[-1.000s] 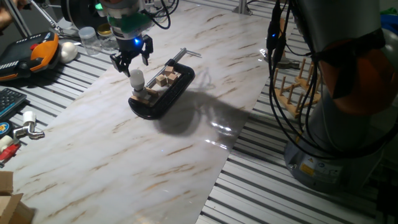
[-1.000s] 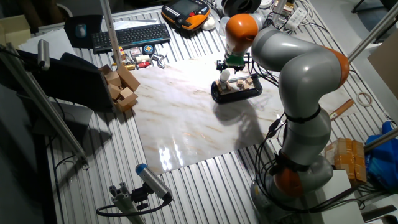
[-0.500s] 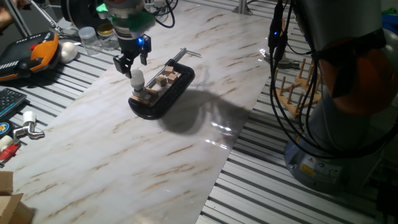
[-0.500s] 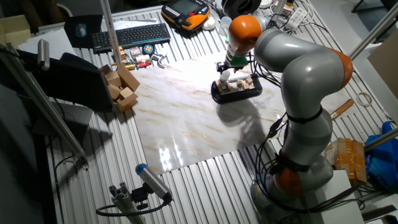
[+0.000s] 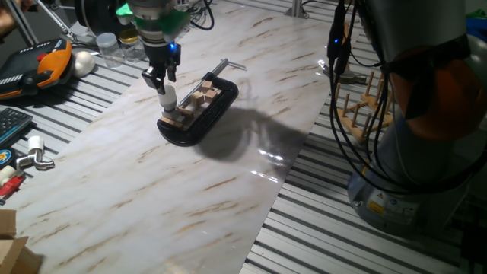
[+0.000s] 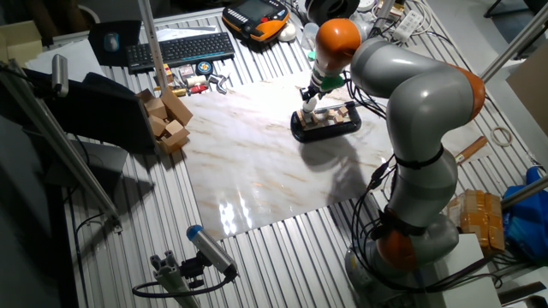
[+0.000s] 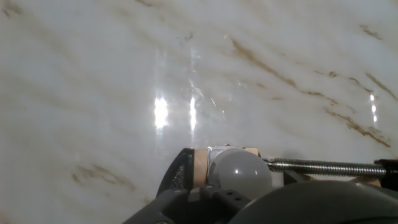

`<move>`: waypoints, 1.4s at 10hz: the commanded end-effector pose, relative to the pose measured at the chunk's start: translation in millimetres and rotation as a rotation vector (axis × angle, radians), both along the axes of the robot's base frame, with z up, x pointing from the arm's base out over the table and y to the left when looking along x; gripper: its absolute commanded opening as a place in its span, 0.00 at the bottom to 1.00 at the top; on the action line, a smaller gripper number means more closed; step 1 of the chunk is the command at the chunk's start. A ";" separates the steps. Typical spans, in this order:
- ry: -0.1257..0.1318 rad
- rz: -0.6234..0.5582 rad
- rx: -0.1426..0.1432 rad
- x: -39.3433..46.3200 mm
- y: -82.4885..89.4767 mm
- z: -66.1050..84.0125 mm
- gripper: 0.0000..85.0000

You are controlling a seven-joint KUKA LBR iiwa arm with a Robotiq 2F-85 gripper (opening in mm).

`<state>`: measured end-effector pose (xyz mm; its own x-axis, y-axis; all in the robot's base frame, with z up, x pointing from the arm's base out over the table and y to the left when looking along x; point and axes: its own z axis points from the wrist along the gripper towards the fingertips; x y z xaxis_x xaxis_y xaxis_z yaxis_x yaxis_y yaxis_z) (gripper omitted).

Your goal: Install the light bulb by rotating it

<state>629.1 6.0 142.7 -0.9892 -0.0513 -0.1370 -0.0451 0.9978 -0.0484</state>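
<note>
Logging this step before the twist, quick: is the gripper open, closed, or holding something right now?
Gripper: part open, still closing around the light bulb, which stands upright in the black clamp.

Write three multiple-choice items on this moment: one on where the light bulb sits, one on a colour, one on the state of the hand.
1. Where is the light bulb?
A. On the keyboard
B. At one end of the black clamp, upright in the wooden blocks
C. Lying flat on the bare marble board

2. What colour is the bulb's globe?
A. White
B. Red
C. Blue

3. How is the hand?
A. Far from the bulb, over the wooden rack
B. Holding a wooden block in the air
C. Part open, closing around the top of the bulb

Key: 1 B, since the bulb stands at the clamp's end in both fixed views; 2 A, since the hand view shows a frosted white globe; 3 C, since the fingers are closing on the bulb's top.
</note>
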 end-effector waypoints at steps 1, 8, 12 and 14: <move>0.004 0.399 -0.004 0.3 0.2 2.3 0.60; 0.000 0.399 -0.013 -0.2 1.2 5.2 0.60; -0.010 0.399 -0.018 -0.3 1.3 5.0 0.60; -0.022 0.399 -0.028 -0.8 1.8 5.0 0.80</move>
